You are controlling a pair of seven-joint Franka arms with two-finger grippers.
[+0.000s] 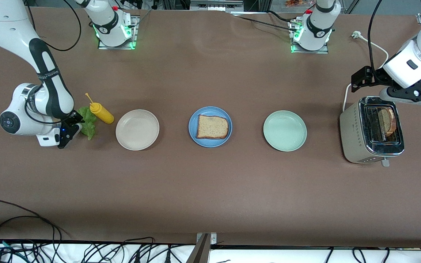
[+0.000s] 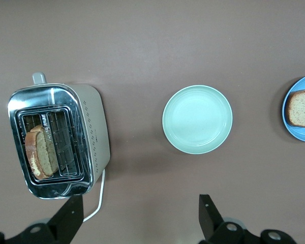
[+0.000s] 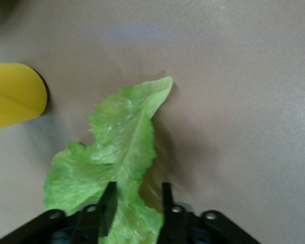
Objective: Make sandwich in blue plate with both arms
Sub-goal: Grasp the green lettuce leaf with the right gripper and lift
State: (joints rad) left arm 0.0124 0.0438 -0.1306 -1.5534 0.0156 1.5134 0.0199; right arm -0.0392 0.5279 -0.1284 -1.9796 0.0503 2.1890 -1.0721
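Note:
The blue plate (image 1: 193,126) (image 2: 297,133) lies mid-table with one toasted bread slice (image 1: 212,127) (image 2: 302,107) on it. A second slice (image 1: 387,121) (image 2: 40,152) stands in the toaster (image 1: 356,138). A ruffled green lettuce leaf (image 1: 88,126) (image 3: 124,137) lies on the table at the right arm's end. My right gripper (image 1: 72,130) (image 3: 138,190) is down at the leaf, its fingers half closed on either side of the broad ruffled part, still apart. My left gripper (image 1: 409,95) (image 2: 137,213) hangs open and empty above the toaster.
A yellow squeeze bottle (image 1: 101,112) (image 3: 12,94) lies beside the lettuce. A beige plate (image 1: 137,129) and a pale green plate (image 1: 284,130) (image 2: 197,119) flank the blue one. The toaster's white cord (image 1: 345,96) runs toward the robots' bases.

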